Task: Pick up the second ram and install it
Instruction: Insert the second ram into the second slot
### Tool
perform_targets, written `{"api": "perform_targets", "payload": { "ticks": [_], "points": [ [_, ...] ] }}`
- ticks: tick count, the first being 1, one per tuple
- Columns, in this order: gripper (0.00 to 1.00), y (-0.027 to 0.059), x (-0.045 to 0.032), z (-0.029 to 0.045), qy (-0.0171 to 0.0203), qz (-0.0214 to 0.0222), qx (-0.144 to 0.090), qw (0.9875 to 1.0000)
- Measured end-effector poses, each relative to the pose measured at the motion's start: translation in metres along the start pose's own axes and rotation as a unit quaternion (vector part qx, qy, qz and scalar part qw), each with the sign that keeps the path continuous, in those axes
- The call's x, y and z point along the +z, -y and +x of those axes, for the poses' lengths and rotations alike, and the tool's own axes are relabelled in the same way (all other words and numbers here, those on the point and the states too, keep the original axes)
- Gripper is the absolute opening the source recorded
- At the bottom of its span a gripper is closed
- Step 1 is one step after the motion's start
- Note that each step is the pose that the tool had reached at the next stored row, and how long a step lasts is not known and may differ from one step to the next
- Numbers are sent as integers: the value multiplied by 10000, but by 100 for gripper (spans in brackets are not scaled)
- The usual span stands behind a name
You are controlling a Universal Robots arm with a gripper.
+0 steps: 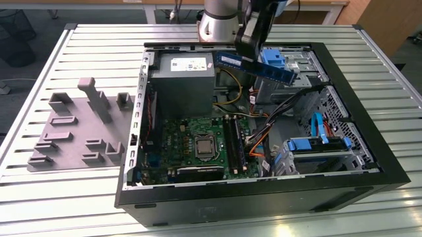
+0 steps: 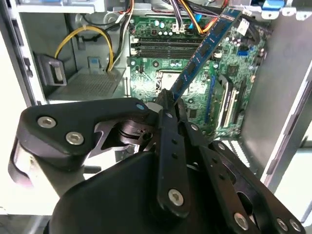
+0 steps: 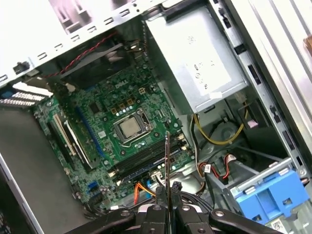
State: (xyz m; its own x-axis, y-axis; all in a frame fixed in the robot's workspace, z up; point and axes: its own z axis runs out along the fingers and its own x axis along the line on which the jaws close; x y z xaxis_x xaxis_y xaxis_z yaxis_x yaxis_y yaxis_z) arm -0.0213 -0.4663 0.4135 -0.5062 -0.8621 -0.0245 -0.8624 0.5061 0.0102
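Note:
The second ram [image 1: 258,67], a slim dark-blue stick with a white label, hangs tilted above the open computer case [image 1: 264,195], over its far part between the power supply and the drive bay. My gripper [image 1: 245,51] is shut on the middle of it. In the second wrist view the ram [image 2: 202,51] juts out from the gripper [image 2: 168,101] toward the green motherboard [image 2: 165,73]. In the first wrist view the ram [image 3: 167,163] shows edge-on, rising from the gripper [image 3: 167,207] across the long black memory slots [image 3: 141,165]. The memory slots [image 1: 234,140] lie beside the processor [image 1: 205,147].
A grey power supply [image 1: 181,84] fills the case's far corner. Blue drive brackets [image 1: 315,144] and orange and black cables [image 1: 258,143] crowd the exterior view's right side of the case. A grey fixture plate [image 1: 72,136] with upright blocks lies on the slatted table [image 1: 66,197].

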Motion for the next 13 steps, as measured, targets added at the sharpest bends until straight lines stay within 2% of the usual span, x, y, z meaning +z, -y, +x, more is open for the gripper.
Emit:
{"api": "perform_targets", "payload": {
  "ticks": [3, 7, 13],
  "points": [
    [14, 0, 4, 0, 3, 6, 266, 9996],
    [14, 0, 7, 0, 5, 14, 552, 9985],
    [14, 0, 7, 0, 6, 14, 568, 9984]
  ]
}}
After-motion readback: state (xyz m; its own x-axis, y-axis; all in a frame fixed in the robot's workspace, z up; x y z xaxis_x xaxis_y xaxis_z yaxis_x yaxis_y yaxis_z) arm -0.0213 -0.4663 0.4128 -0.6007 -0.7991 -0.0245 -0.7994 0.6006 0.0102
